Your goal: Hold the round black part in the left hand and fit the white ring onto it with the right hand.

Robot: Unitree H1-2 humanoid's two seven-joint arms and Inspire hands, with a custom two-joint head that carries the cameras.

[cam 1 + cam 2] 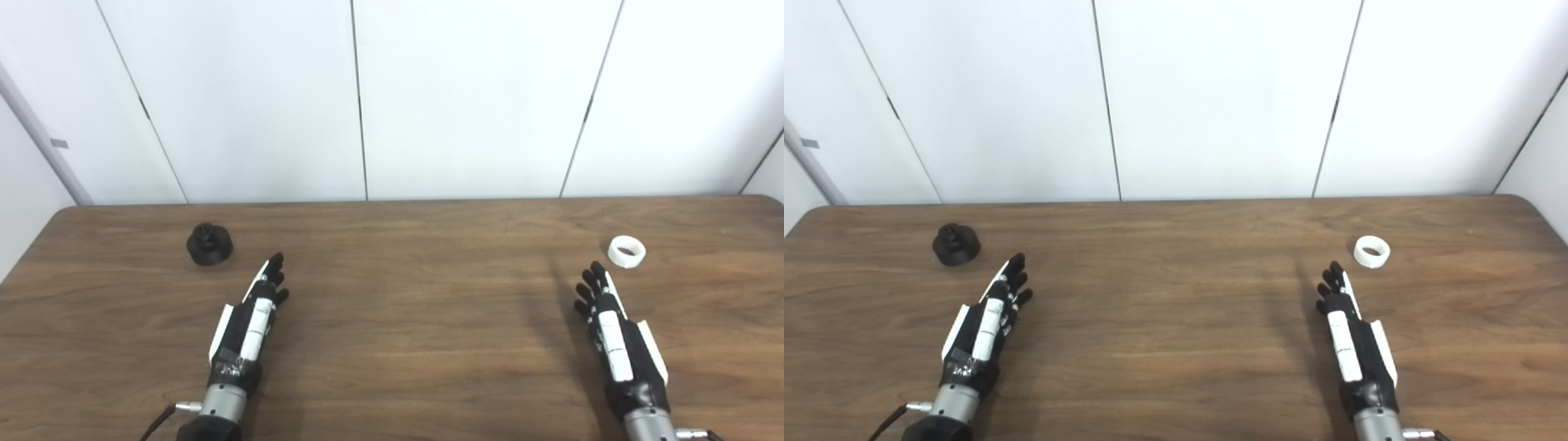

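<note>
Round black part (209, 244) sitting on table (404, 343) far left, untouched; white ring (626, 252) lying far right. Left hand (248, 327) and right hand (612, 334) both hovering with fingers extended, holding nothing. Risk: ring skidding or tilting under a clumsy pinch; part rolling if grasped off-centre.

Wooden table (398, 343): black part (209, 244), white ring (626, 251)

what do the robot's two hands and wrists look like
Both the left hand and right hand are black with white plates along the back and edge and dark fingertips. Each ends in a silver metal wrist cuff. A thin black cable leaves the left wrist.
</note>
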